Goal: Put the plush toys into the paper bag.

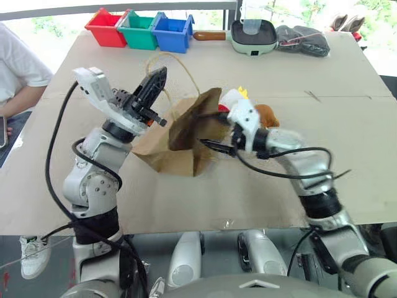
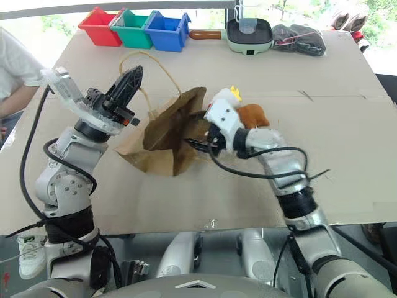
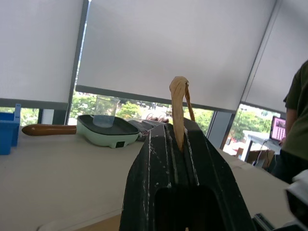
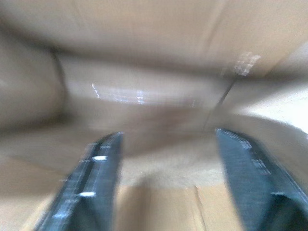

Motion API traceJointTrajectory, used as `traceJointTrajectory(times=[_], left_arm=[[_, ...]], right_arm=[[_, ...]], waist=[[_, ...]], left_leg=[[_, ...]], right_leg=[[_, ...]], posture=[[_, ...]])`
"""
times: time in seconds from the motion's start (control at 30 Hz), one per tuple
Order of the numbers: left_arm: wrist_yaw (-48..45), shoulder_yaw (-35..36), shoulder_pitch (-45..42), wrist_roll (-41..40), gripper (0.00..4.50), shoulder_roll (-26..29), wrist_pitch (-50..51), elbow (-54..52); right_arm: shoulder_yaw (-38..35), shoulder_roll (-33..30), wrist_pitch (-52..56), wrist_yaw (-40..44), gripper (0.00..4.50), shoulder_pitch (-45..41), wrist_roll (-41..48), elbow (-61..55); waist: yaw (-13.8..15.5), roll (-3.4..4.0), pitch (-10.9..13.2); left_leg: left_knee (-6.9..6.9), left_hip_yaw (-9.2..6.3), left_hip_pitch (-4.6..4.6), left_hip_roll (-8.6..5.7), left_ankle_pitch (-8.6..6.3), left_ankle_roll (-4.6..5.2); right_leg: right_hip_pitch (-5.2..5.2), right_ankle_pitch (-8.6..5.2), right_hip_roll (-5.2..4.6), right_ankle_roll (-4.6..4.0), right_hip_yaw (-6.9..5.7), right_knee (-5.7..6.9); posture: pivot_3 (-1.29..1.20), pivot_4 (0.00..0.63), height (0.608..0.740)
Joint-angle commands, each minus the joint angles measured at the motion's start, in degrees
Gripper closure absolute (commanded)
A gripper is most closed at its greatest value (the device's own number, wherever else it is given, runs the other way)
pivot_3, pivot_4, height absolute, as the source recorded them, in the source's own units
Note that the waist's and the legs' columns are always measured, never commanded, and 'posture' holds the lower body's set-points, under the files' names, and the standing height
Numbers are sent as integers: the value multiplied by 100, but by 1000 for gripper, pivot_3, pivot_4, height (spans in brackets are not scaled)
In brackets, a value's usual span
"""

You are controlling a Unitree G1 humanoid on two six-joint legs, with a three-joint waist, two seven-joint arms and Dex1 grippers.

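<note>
The brown paper bag [image 1: 177, 155] lies tipped on the table, its mouth facing right. My left gripper [image 1: 156, 81] is raised above the bag's left side and shut on one tan cord handle [image 3: 178, 96], holding it up. My right gripper [image 1: 214, 131] sits at the bag's mouth, open, with nothing between its fingers [image 4: 91, 183]; its wrist view looks into the brown inside of the bag. Two plush toys lie on the table just behind my right wrist: a rounded white one with some red and a yellow crown-like top [image 1: 236, 96] and an orange-brown lump [image 1: 268, 114].
Red [image 1: 105, 28], green [image 1: 138, 31] and blue [image 1: 173, 32] bins stand at the table's far left. A mint-green pan [image 1: 253, 36] with a clear beaker and a dark cloth [image 1: 304, 40] sit at the far middle. A person [image 1: 15, 74] sits at the left edge.
</note>
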Motion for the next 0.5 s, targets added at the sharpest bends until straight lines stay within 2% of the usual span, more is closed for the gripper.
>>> traceJointTrajectory(times=[0.03,0.13,0.27,0.43,0.5], left_arm=[[-130,226,-259,-383,4500,-5,-26,242],[-223,249,-302,-401,4500,83,-29,355],[-149,290,-281,-387,4500,140,-51,316],[-23,291,-165,-263,4500,208,-118,184],[25,318,-78,-231,4500,240,-137,99]], right_arm=[[-706,-201,902,-282,489,-13,570,-922],[-993,-343,1290,-839,489,-149,445,-913],[-927,-402,1350,-1728,489,-520,-182,389],[-549,-392,923,-1883,489,-904,-576,1985],[-402,-401,835,-1670,489,-1041,-588,2548]], waist=[[-2,-1,0],[-11,-1,0],[-31,-1,0],[-33,-1,1],[-50,0,1]], left_leg=[[0,1,0,-1,0,0],[0,3,-1,-1,0,0],[-4,9,-1,-1,0,0],[-14,17,-1,-1,0,0],[-16,24,0,-1,0,0]], right_leg=[[2,0,-1,0,0,-4],[3,1,0,0,2,-11],[0,1,1,0,8,-12],[-3,1,1,-1,14,-21],[-5,1,0,-1,20,-23]], posture=[[0,150,740],[0,150,740],[0,150,740],[0,150,740],[0,150,740]])
